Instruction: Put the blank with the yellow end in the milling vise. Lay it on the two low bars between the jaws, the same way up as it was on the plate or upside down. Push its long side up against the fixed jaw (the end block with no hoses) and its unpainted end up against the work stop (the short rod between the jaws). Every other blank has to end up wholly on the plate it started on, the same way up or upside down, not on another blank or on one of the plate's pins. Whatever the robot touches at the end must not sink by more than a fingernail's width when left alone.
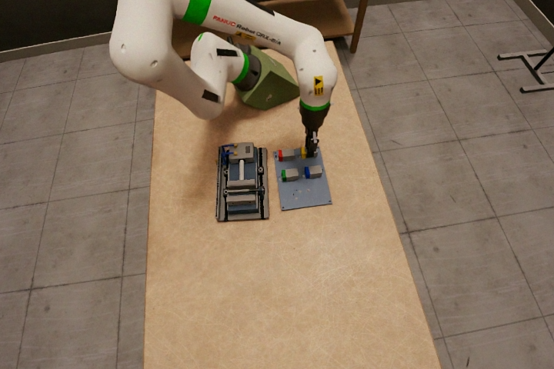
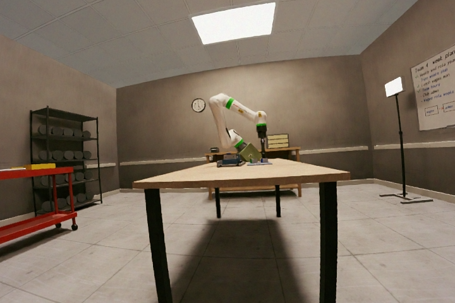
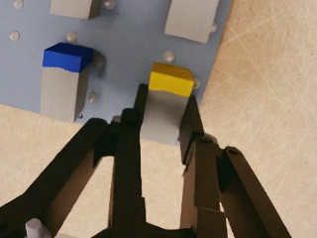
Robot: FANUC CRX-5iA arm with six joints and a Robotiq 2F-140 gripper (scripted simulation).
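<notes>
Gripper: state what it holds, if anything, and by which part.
The gripper is shut on the yellow-ended blank, fingers clamping its two long sides at the unpainted grey part, just behind the yellow end. The blank sits at the plate corner.

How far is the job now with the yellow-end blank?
Done: the gripper has its jaws shut on the yellow-end blank, at the plate corner. In hand: lifting it; it looks barely off the plate, if at all. Left: carrying it to the vise and seating it. The red, green and blue blanks sit on the plate.
</notes>
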